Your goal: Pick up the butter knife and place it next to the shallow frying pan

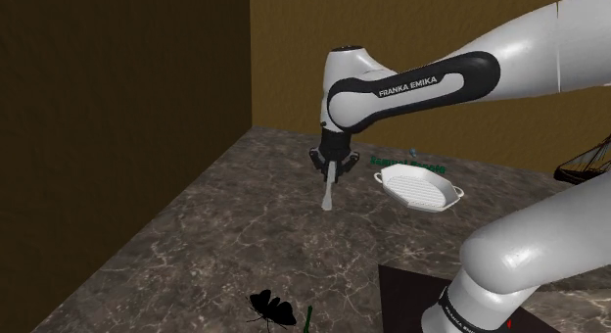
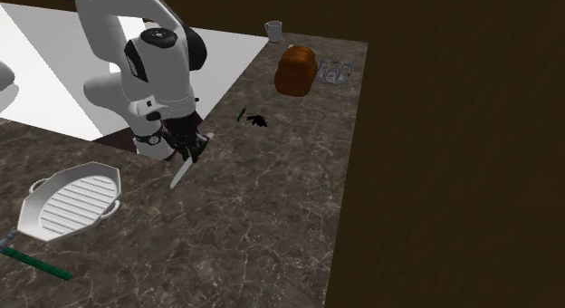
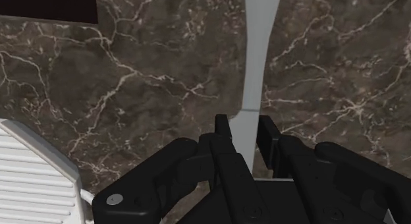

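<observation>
Arm: white with dark joints, reaching from the stand at the shoulder view's lower right up and to the left over the bench.
Hand: black, pointing down, its two fingers closed on the blade of the knife.
Knife: pale grey and slim, gripped at one end, with the handle running down and away from the hand at a slight tilt; whether its lower end touches the bench cannot be told.
Wrist view: the fingers of the hand clasp the knife from both sides, and the handle extends over the bench.
Pan: white, shallow and ribbed inside, with a small handle at each end; flat on the bench, near the hand on the shoulder view's right, apart from the knife.
Second exterior view: the pan lies to the left of the hand and knife.
Bench: dark stone with pale veins.
Green rod: lies flat just beside the pan, on the side away from the hand.
Small black object: on the bench, well apart from the pan.
Brown block: at the far end of the bench in the second exterior view.
</observation>
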You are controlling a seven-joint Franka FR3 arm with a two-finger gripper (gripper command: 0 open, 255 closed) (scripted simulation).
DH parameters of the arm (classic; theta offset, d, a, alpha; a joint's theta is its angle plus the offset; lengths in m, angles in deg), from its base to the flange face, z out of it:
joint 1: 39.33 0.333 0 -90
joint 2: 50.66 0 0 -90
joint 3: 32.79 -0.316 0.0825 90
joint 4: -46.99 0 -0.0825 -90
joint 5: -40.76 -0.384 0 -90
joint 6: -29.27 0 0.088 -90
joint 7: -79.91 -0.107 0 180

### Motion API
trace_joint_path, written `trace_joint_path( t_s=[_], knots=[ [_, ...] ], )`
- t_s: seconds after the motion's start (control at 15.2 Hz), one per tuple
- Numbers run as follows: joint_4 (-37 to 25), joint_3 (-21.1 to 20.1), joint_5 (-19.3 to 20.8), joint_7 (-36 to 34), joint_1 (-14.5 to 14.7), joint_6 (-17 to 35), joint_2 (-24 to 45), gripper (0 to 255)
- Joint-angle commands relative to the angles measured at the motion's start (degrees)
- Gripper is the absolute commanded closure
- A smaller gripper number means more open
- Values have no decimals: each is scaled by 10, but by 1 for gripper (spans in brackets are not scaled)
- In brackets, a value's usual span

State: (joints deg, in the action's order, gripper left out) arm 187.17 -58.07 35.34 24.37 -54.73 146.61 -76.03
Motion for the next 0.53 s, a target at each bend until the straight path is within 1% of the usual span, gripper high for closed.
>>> trace_joint_path(
  t_s=[0.0, 0.46],
  knots=[
    [26, 24, -2, 31, -3, -2, -29, 255],
    [93, 111, 23, 136, -32, -4, -99, 255]
  ],
)
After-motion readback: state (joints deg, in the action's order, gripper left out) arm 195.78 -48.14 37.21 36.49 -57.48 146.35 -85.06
